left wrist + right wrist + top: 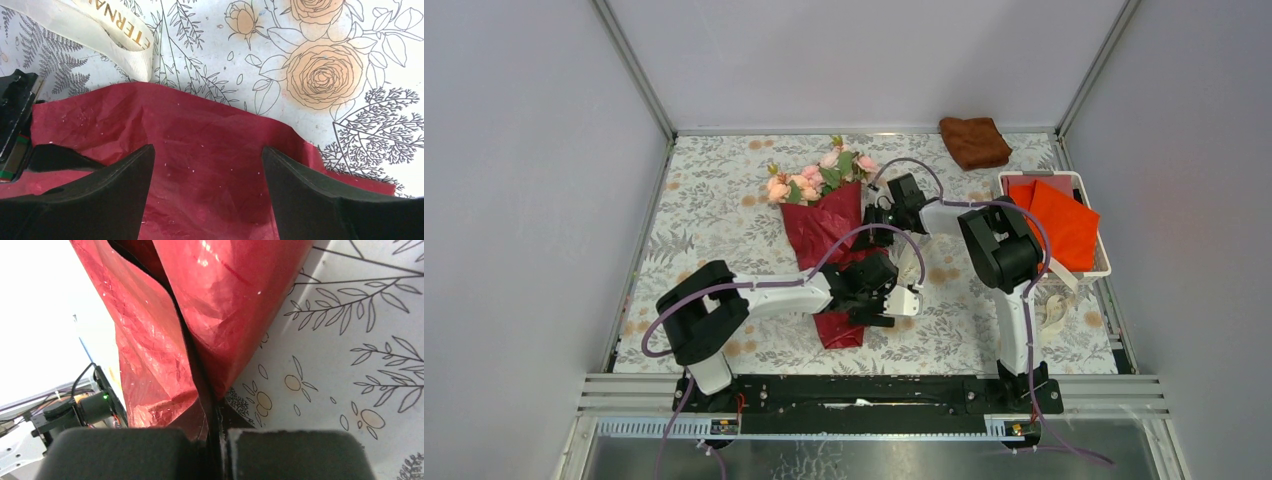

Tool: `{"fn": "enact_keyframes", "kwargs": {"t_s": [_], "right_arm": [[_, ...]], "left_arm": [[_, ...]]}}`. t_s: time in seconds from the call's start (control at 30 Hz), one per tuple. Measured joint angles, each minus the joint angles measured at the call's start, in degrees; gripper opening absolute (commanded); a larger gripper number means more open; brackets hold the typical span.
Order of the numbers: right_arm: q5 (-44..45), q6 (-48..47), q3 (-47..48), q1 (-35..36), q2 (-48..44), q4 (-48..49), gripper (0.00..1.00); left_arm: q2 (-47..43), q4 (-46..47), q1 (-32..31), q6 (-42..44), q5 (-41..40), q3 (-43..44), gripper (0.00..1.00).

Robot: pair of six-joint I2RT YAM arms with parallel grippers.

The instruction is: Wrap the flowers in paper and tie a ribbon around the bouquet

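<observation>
Right pincer clamped on the paper's edge, left pincer spread wide over the cone.

The right pincer's jaws are pressed together on a fold of the dark red paper at the cone's right side, just below the flowers. The left pincer's jaws gape over the lower part of the cone, holding nothing; whether they touch the paper cannot be told. The bouquet lies mid-table, blooms toward the far edge. The cream ribbon, printed with gold letters, lies just beside the paper's edge. A floral-print tablecloth covers the table, with a brown cloth at the far right corner and a white basket of orange sheets on the right. Plain pale walls enclose the space.
</observation>
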Motion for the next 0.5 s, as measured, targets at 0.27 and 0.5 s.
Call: {"fn": "enact_keyframes", "kwargs": {"t_s": [0.27,0.5], "right_arm": [[-0.9,8.6,-0.9,-0.8,2.0,9.4,0.00],[-2.9,14.2,3.0,-2.3,6.9,14.7,0.00]], "left_arm": [[-0.3,-14.2,3.0,-0.5,12.3,9.5,0.92],[0.3,-10.3,5.0,-8.4,19.2,17.2,0.89]]}}
